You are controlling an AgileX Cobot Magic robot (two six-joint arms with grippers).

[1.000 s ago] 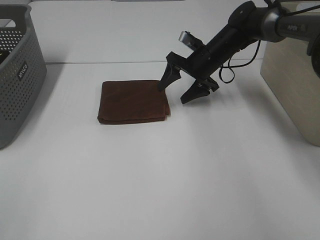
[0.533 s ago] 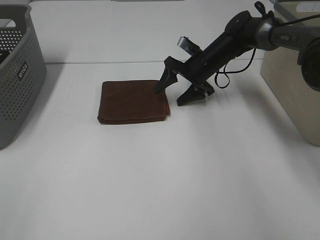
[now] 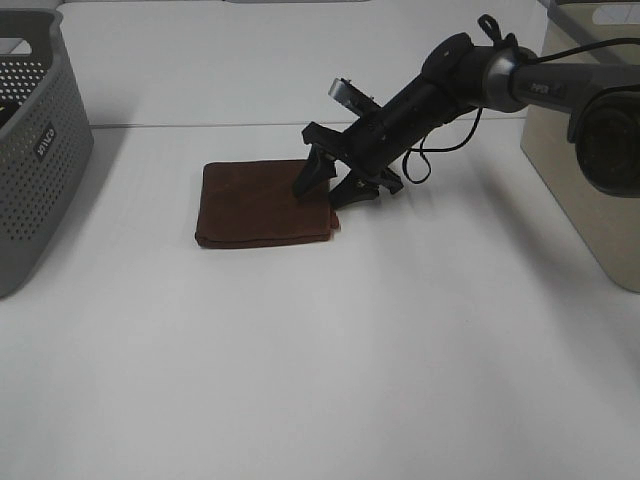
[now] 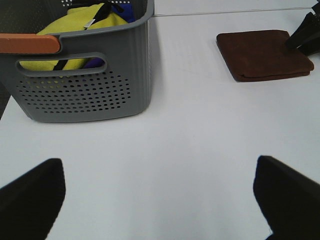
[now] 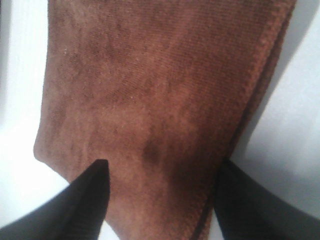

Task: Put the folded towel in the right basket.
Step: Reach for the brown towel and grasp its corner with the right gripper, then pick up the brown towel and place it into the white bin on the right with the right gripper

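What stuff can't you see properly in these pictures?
1. Inside the right basket: in the exterior high view, its own wall and the picture edge hide it.
2. Whether the right gripper touches the towel: the right wrist view is too close and blurry.
3. What lies under the yellow cloth in the left basket: in the left wrist view, the wall hides it.
4. Most of the left gripper: cut off by the edge.

**Right gripper straddling the towel's edge**

Your right gripper is down at the folded towel with its jaws spread. One finger sits over the towel's right side, the other just off it on the table. The towel lies flat toward the far edge, about mid-width. The grey basket hugs the left edge and the right basket the right edge, well apart from the towel.
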